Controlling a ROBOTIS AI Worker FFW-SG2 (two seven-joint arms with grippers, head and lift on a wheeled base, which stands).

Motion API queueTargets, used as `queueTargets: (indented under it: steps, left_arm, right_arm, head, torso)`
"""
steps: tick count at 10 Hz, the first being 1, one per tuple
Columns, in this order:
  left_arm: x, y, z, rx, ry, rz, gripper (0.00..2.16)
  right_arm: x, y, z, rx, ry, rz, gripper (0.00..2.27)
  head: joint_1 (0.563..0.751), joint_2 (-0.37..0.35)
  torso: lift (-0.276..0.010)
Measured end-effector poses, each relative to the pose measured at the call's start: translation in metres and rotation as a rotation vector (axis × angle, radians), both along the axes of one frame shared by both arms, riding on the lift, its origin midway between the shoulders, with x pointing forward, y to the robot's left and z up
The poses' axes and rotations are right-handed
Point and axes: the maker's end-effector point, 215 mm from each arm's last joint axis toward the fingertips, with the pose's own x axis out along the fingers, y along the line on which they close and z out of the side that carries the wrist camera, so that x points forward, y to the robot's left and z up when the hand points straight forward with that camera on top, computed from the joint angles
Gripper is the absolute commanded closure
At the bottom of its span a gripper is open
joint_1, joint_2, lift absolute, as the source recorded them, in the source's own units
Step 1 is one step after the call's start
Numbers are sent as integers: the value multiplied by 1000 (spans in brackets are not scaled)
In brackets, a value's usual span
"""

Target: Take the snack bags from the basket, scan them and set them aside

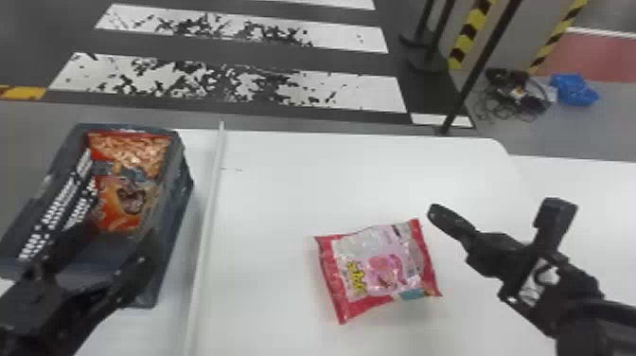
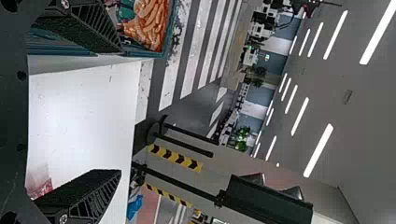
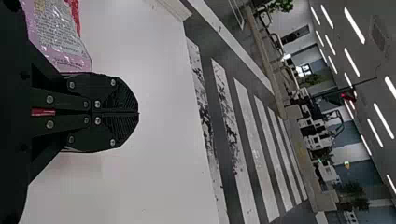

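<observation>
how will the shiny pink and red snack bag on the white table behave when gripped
The pink and red bag will probably give when pinched, as its film is creased. Its gloss may make it slippery. Lying on its broad side, it seems unlikely to roll.

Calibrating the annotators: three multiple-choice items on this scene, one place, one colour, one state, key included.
1. Where is the pink-and-red bag?
A) on the floor
B) on the white table, to the right of the basket
C) in the left gripper

2. Main colour of the snack bag in the basket?
A) orange-red
B) purple
C) green

3. How are the right gripper's fingers?
A) wide apart
B) around a bag
C) closed on each other

Key:
1 B: the head view shows it lying on the tabletop.
2 A: the head view shows its orange-red front.
3 C: the right wrist view shows them meeting, nothing between the tips.
</observation>
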Motion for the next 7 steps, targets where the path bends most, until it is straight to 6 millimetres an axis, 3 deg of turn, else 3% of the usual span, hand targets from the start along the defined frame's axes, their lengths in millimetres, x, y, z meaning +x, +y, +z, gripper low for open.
queueTargets:
  steps: [3,4,7]
  left_arm:
    - [-12,-13,0,11,11,-8,70]
    - [-14,-16,-2,15,15,-7,70]
    - [-14,-22,-3,19,13,-3,70]
  right_arm:
    - [37,-9,-12,-5,11,88,2250]
    - [40,-6,-12,5,18,113,2246]
    - [-1,45,-9,92,146,213,2246]
  head:
    - [695,-154]
    - [695,-157]
    - [695,-105]
  torso:
    - [-75]
    - [-75]
    - [-75]
